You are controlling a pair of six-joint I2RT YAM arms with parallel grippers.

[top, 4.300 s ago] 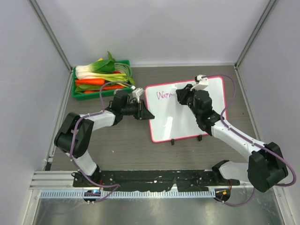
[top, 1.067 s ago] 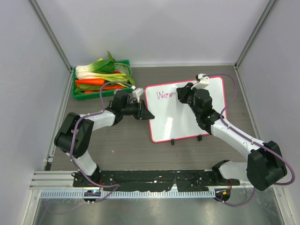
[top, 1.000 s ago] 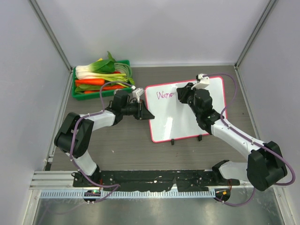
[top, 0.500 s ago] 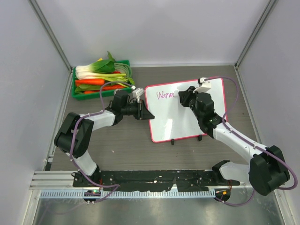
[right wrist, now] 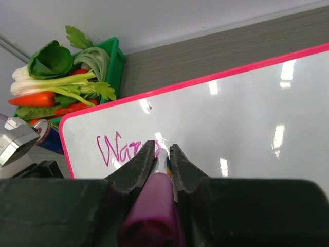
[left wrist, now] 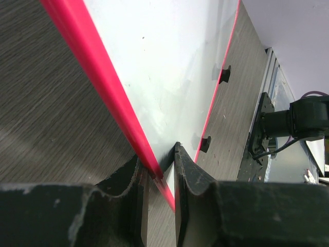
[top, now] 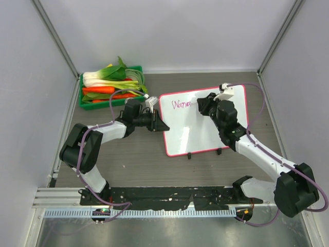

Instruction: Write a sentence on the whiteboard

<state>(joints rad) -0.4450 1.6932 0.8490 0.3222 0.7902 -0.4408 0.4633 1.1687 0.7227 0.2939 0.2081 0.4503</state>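
The whiteboard [top: 198,131], glossy white in a pink-red frame, lies tilted on the table. One pink cursive word of the sentence [top: 181,104] runs along its top left. My left gripper [top: 160,126] is shut on the board's left frame edge; in the left wrist view the pink frame [left wrist: 103,87] passes between the jaws of that gripper [left wrist: 160,164]. My right gripper [top: 201,106] hovers over the board's upper middle, shut on a magenta marker [right wrist: 154,206]. In the right wrist view the marker tip, between the jaws of the gripper [right wrist: 162,149], touches the board [right wrist: 236,113] just right of the writing [right wrist: 118,150].
A green crate [top: 86,100] of leafy greens and carrots stands at the back left, close to the board's top-left corner, also seen in the right wrist view [right wrist: 114,56]. Two small black feet [top: 189,156] stick out from the board's near edge. Grey walls enclose three sides.
My right gripper has slid to the right along the board with the marker, and the pink writing has grown a little longer. The left arm and the board have not moved.
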